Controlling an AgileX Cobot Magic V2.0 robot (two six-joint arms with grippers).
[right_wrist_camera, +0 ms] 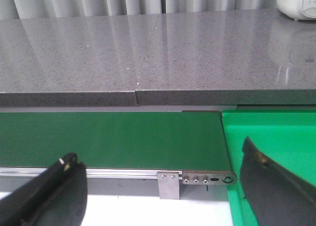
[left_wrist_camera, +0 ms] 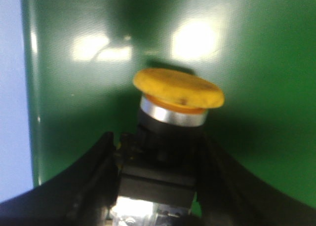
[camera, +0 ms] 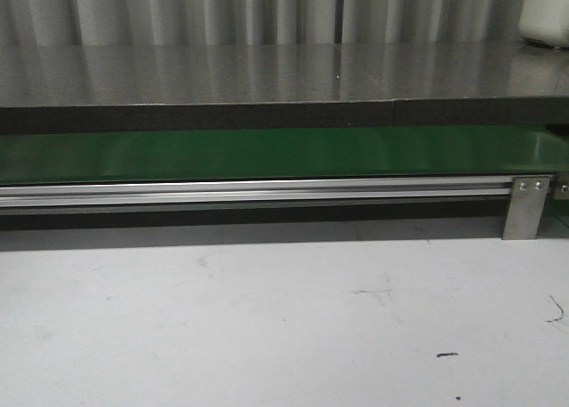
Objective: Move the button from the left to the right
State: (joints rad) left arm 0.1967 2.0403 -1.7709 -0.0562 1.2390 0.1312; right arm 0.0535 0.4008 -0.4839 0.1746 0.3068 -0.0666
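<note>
One Button Gripped on the Left, the Whole Trip Still Ahead

One button sits between the fingers of the left gripper, which are clenched on its blocky black body; the round orange-yellow cap stands clear of them. Behind it in the left wrist view lies the green belt, glossy with light patches. Whether the button rests on the belt or is lifted just off it, the pictures do not settle.

As a judgement, the task is at its early stage: the grasp looks made, but the carry rightward and the placing are both left to do. The front view shows only the belt, its aluminium rail, the pale surface in front and the grey stone counter behind; neither arm nor the button appears there.

The right gripper hangs with its fingers spread wide apart, grasping nothing, looking over the belt's end and a brighter green tray just beside it at about 3 o'clock in that view. That tray seems a likely destination, though this is only a guess.

The button's long axis runs from body to cap, pointing out from between the fingers toward the belt, the cap tipped slightly toward 1 o'clock in the left wrist view.
</note>
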